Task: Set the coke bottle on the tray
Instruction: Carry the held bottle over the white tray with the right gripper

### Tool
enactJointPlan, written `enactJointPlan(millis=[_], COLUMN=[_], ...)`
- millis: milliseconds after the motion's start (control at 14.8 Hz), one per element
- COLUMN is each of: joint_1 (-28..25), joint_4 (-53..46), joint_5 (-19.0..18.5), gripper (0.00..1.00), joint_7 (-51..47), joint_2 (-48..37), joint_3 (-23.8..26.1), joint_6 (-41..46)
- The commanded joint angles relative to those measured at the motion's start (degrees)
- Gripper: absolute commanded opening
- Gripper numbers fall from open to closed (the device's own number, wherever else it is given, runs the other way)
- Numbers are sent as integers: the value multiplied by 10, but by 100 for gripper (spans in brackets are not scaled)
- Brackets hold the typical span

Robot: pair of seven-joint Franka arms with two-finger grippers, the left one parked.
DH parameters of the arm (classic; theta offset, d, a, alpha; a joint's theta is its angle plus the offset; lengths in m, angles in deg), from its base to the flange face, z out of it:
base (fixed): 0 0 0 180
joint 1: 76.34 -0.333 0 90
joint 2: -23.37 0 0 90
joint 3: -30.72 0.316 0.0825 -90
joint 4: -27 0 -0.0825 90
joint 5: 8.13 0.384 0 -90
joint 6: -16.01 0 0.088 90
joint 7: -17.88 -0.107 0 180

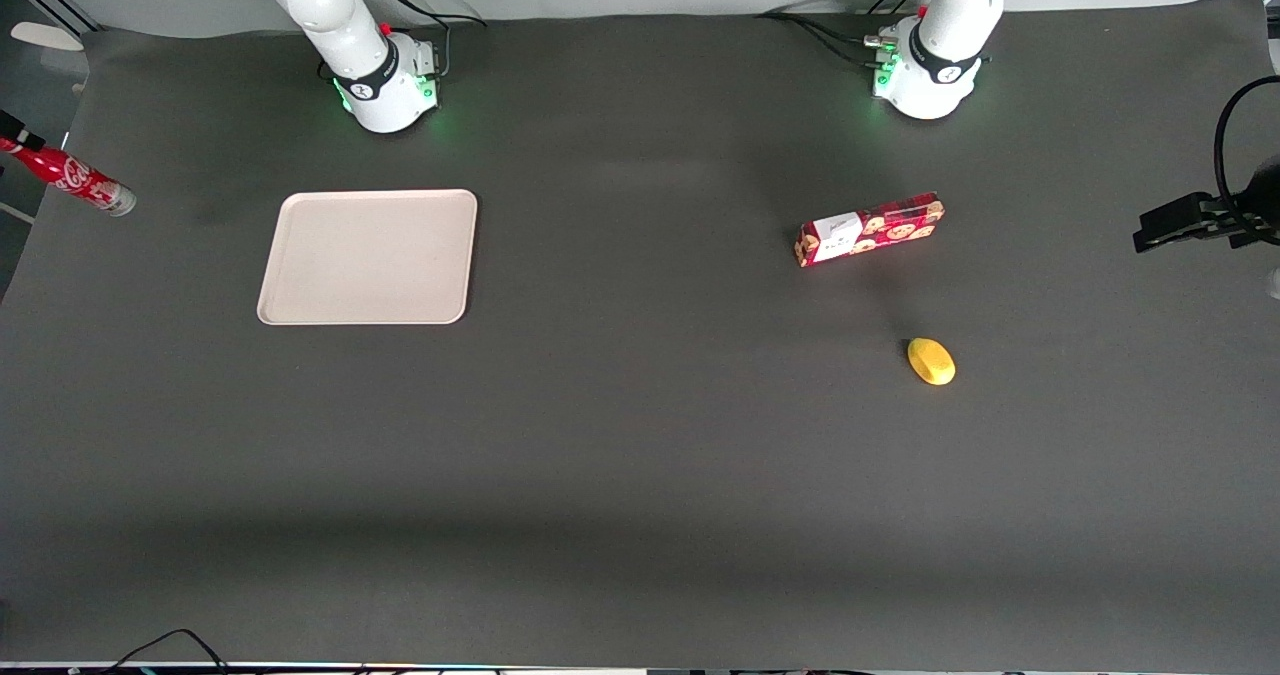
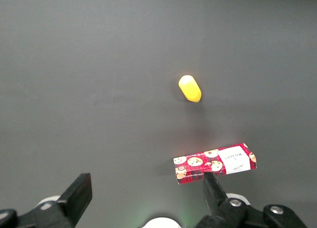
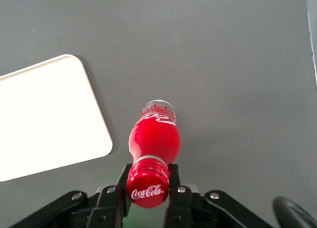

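Front view: a dark grey worktop (image 1: 640, 455) fills the scene. At the working arm's end, near the edge of the picture, the coke bottle (image 1: 72, 177) hangs tilted above the worktop, red cap uppermost and clear base lowest. The gripper (image 1: 18, 141) is barely visible here, only a dark piece at the bottle's neck. The tray (image 1: 370, 257), beige with rounded corners and a low rim, lies flat near the working arm's base, well apart from the bottle and with nothing on it. Toward the parked arm's end lie a red cookie box (image 1: 870, 230) and, nearer the camera, a small yellow object (image 1: 931, 361), possibly a lemon.

Left wrist view: the yellow object (image 2: 189, 88) and the cookie box (image 2: 215, 163) lie apart on the worktop (image 2: 99, 89).

Right wrist view: the gripper (image 3: 147, 192) has its jaws closed on the neck of the coke bottle (image 3: 153, 143), just under the red cap with its white script. The bottle points away from the camera, its clear base over bare worktop (image 3: 237, 64). The tray (image 3: 47, 116) lies beside the bottle, not touching it; one rounded corner is near the bottle's body.
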Motion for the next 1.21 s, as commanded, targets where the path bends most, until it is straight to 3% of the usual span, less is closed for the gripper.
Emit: enactJointPlan(millis=[0, 472, 944, 1146], joint_1=[2, 2, 2, 2], joint_4=[-68, -78, -77, -58], joint_5=[12, 13, 56, 82], gripper=[0, 0, 0, 0], joint_7=[-28, -56, -63, -112], joint_2=[-26, -38, -41, -42], joint_3=[40, 104, 220, 272], joint_6=[84, 92, 107, 103])
